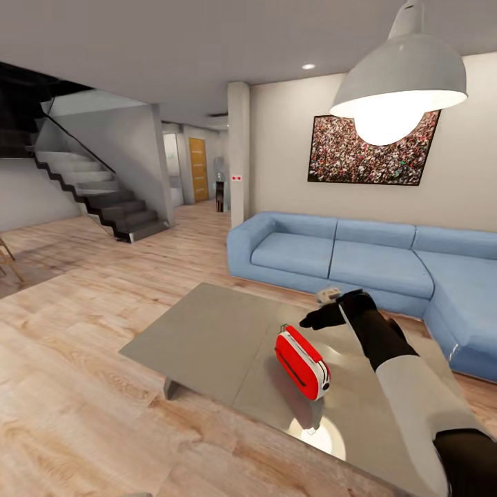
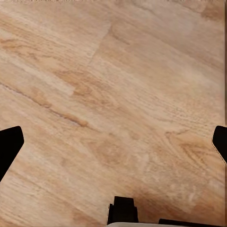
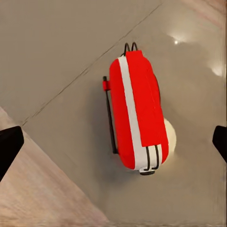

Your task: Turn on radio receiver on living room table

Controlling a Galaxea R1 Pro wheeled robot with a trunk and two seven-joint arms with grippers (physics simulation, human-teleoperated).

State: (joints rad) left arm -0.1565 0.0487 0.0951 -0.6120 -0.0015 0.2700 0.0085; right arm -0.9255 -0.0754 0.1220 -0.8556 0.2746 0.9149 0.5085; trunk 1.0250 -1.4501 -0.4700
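Observation:
The red radio receiver with white sides stands on the grey glossy table, near its middle. From above, the right wrist view shows its red top, white stripe and thin dark wire handle. My right gripper hovers just above and behind the radio, apart from it. It is open, with its dark fingertips spread wider than the radio. My left gripper is open over the light wood floor with nothing between its fingers.
A blue sectional sofa runs behind and to the right of the table. A lit white pendant lamp hangs above, in front of a framed crowd picture. A staircase and pillar stand further back. Wood floor lies left of the table.

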